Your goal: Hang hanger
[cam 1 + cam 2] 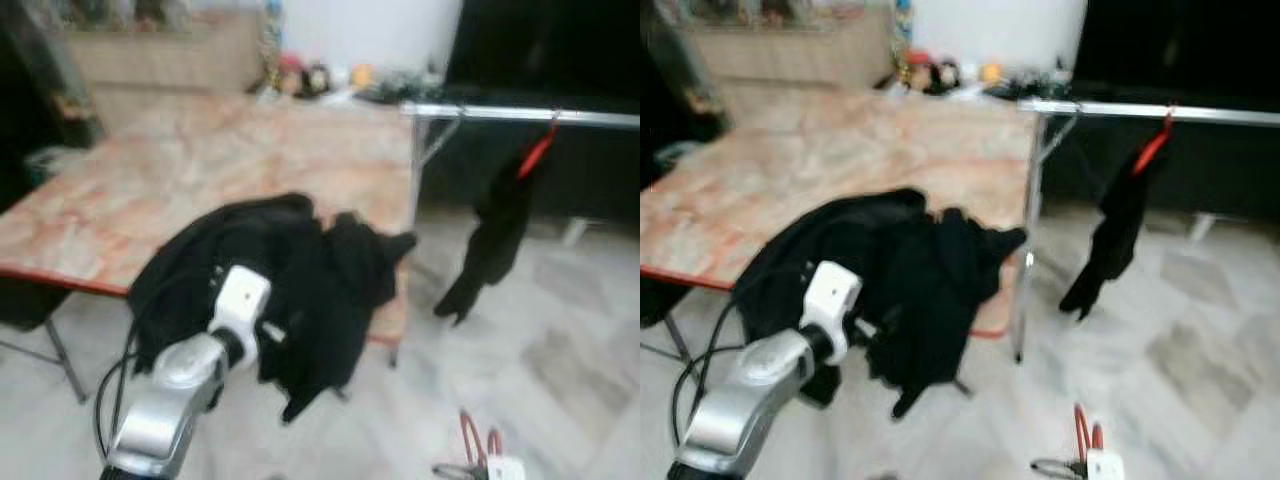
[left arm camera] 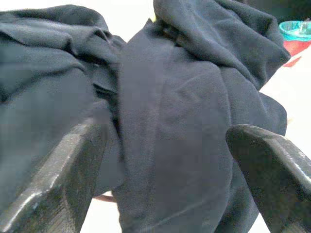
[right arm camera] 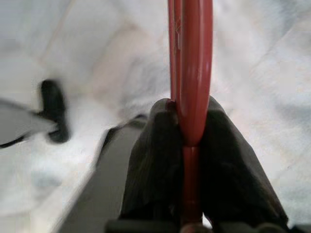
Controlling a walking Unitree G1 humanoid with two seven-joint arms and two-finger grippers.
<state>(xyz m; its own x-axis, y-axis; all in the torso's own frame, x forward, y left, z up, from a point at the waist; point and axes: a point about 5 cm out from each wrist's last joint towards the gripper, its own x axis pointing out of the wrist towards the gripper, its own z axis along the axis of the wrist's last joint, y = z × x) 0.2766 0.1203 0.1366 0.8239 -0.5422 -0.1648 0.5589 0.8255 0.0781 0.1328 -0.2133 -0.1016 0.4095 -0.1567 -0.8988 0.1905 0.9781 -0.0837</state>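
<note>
We see the red hanger (image 3: 190, 73) clamped between the two black fingers (image 3: 155, 160) of the right gripper (image 3: 190, 145), which is closed tight on it. In the head views that hanger (image 1: 475, 440) pokes up at the bottom right of the frame, low over the pale tiled floor (image 1: 560, 380).

In the lower left of the frame our left arm reaches forward, and the left gripper (image 2: 165, 179) stands wide, its fingers (image 2: 53, 179) spread to either side of a heap of black clothing (image 1: 290, 280) without pinching it. That heap lies on the near right corner of the marble-patterned table (image 1: 200, 160) and spills over its edge.

To the upper right, a silver rail (image 1: 520, 115) runs from the table's far corner to the frame's right edge. Another red hanger (image 1: 537, 150) hooks on it, carrying a dark garment (image 1: 490, 240) that dangles above the floor. Small colourful items (image 1: 320, 78), too blurred for us to identify, sit at the table's far edge.
</note>
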